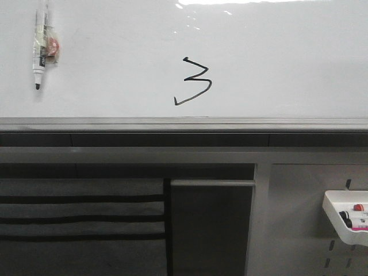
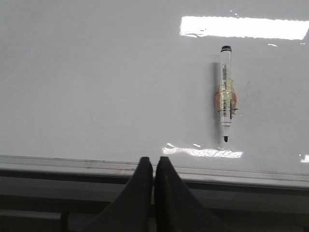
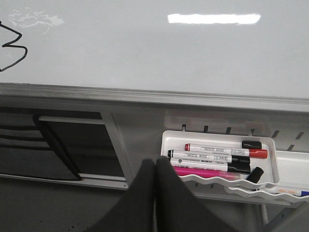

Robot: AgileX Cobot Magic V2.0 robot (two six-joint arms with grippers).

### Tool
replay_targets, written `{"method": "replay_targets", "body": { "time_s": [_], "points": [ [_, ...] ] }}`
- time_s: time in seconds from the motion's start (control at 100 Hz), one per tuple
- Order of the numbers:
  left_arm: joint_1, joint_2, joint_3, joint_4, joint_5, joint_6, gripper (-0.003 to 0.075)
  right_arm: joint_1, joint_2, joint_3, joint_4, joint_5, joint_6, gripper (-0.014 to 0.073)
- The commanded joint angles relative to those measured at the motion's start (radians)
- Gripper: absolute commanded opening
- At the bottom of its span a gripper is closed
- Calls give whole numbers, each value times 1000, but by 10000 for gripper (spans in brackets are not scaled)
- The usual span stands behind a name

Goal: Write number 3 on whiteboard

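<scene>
I count one number 3 [image 1: 193, 81] in black, low on the whiteboard [image 1: 276, 63] about mid-width, its tail ending just above the grey bottom rail [image 1: 184, 124]; one uncapped marker [image 1: 40, 46] clipped near the board's upper-left, tip down. Wide bare board right of the digit. On the pegboard panel [image 1: 299, 218] at lower right, one white tray [image 3: 217, 137] holds a red, two black and a pink marker. Left gripper [image 2: 153, 166] fingers pressed together, holding nothing; right gripper [image 3: 155, 169] likewise.
</scene>
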Motion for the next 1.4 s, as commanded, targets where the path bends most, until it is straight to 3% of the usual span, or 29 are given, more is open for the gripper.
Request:
{"method": "replay_targets", "body": {
  "time_s": [0.0, 0.54, 0.75, 0.86, 0.95, 1.31, 1.34, 1.39],
  "points": [
    [0, -31, 3, 1, -81, -9, -18, 1, 9, -26, -4, -65, -3, -74],
    [0, -31, 3, 1, -81, -9, -18, 3, -46, 5, -4, -88, -5, -74],
    [0, -31, 3, 1, -81, -9, -18, 3, -301, 284, -9, -437, -12, -74],
    [0, -31, 3, 1, -81, -9, -18, 3, -421, 419, 31, -531, -12, -74],
    [0, -31, 3, 1, -81, -9, -18, 3, -405, 490, 71, -610, -12, -74],
    [0, -31, 3, 1, -81, -9, -18, 3, -408, 545, 102, -674, -4, -74],
    [0, -31, 3, 1, -81, -9, -18, 3, -418, 545, 74, -676, 25, -74],
    [0, -31, 3, 1, -81, -9, -18, 3, -421, 545, -90, -686, 160, -74]
  ]
}}
